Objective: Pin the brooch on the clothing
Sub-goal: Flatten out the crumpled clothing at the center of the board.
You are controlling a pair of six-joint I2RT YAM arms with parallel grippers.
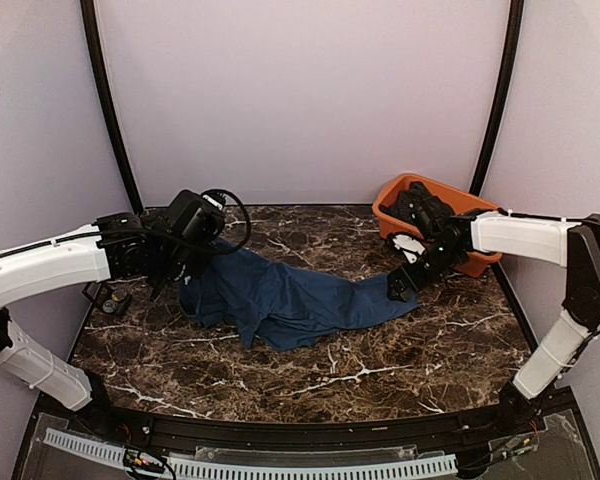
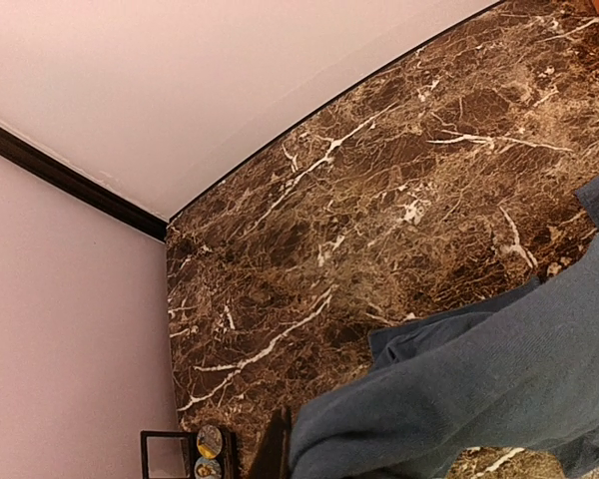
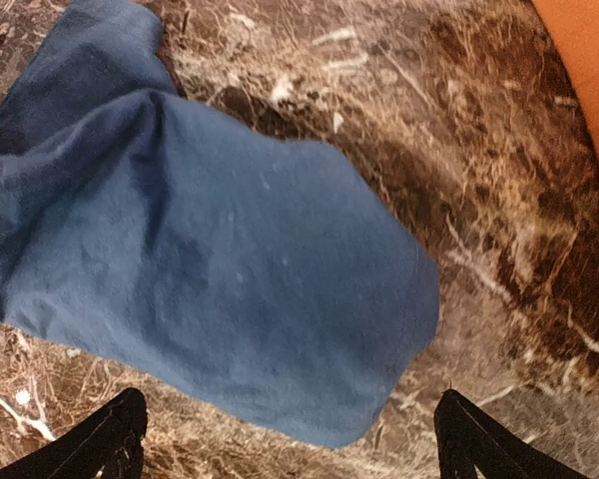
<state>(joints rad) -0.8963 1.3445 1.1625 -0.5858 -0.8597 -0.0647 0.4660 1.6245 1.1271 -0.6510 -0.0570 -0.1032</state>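
Rumpled navy T-shirt [image 1: 290, 295] — marble table [image 1: 380, 365]

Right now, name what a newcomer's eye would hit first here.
A large dark navy-blue soft-fabric T-shirt lies crumpled across the middle of the brown marble table. An orange plastic tub sits at the far right corner, and the right gripper hovers open over the shirt's right end.

Your top cam sits high at the near edge, looking down on the whole table [image 1: 310, 375]. L wrist cam slants across from higher up, R wrist hangs close above; all share the shirt [image 1: 280, 295].
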